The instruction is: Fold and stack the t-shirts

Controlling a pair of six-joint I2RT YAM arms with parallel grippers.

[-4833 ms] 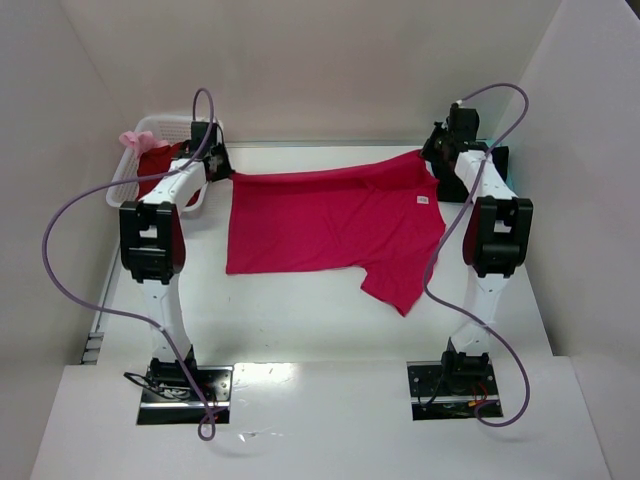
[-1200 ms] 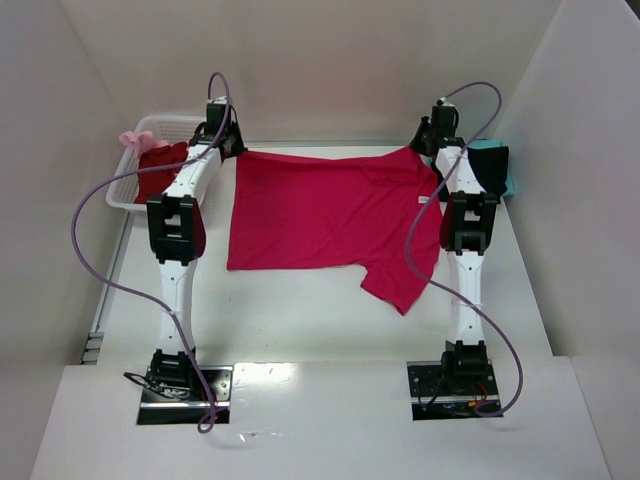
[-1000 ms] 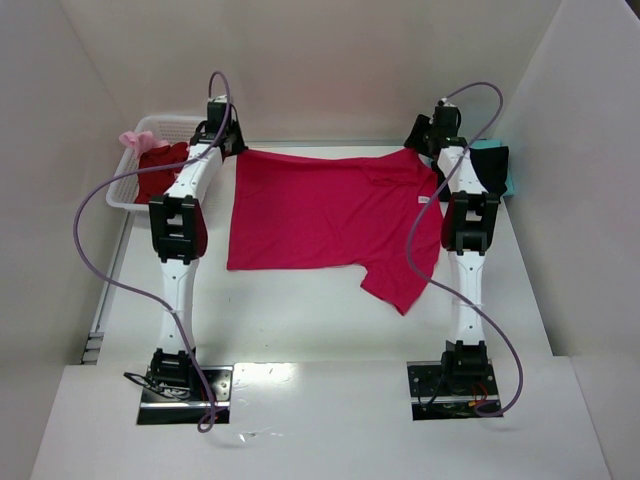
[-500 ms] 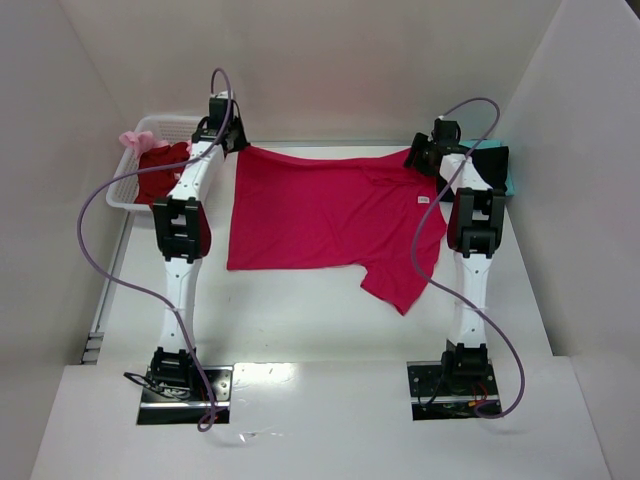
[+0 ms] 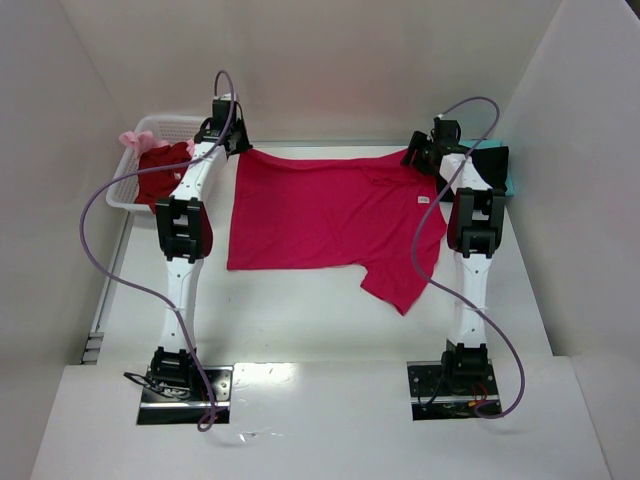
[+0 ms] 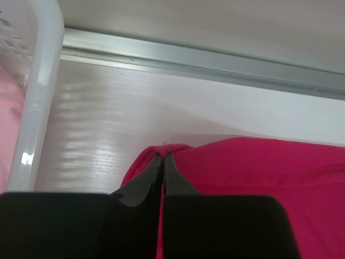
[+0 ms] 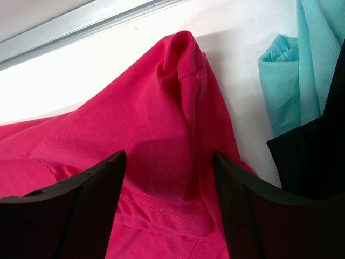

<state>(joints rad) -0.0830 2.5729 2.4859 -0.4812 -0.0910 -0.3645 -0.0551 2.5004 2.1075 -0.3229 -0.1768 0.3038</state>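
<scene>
A crimson-pink t-shirt (image 5: 320, 215) lies spread flat on the table, its white neck tag (image 5: 423, 199) at the right. My left gripper (image 5: 243, 143) is at the shirt's far left corner. In the left wrist view its jaws (image 6: 163, 157) are pressed together on a fold of that cloth (image 6: 259, 172). My right gripper (image 5: 412, 158) hovers at the far right corner. Its fingers (image 7: 170, 162) stand wide apart over bunched crimson cloth (image 7: 135, 124), gripping nothing.
A white basket (image 5: 125, 185) at the far left holds a dark red tee (image 5: 160, 170) and a pale pink one (image 5: 133, 138); its rim (image 6: 38, 81) is close to my left gripper. Teal (image 7: 285, 81) and black (image 7: 312, 156) tees lie at the far right.
The left arm has reached farther toward the back wall, and the shirt's far left corner went with it. In the last second the right gripper shifted slightly left and lower over the corner.
</scene>
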